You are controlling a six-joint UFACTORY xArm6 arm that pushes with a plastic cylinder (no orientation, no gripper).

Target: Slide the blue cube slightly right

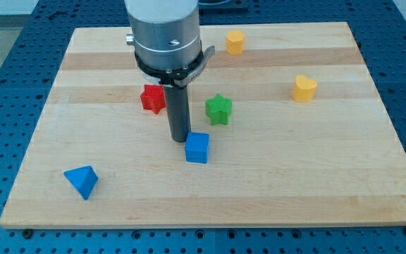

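Observation:
The blue cube [197,148] sits on the wooden board [259,190] a little below the view's middle. My tip [180,139] is the lower end of the dark rod. It stands just left of and slightly above the blue cube, very close to its upper left corner; I cannot tell whether it touches. A green star block [218,109] lies above and right of the cube. A red star block [152,98] lies left of the rod, partly behind it.
A blue triangular block [82,180] lies at the lower left. A yellow heart block [304,88] is at the right. A yellow-orange block [235,41] sits near the top edge. The arm's grey body [164,32] hangs over the board's top middle.

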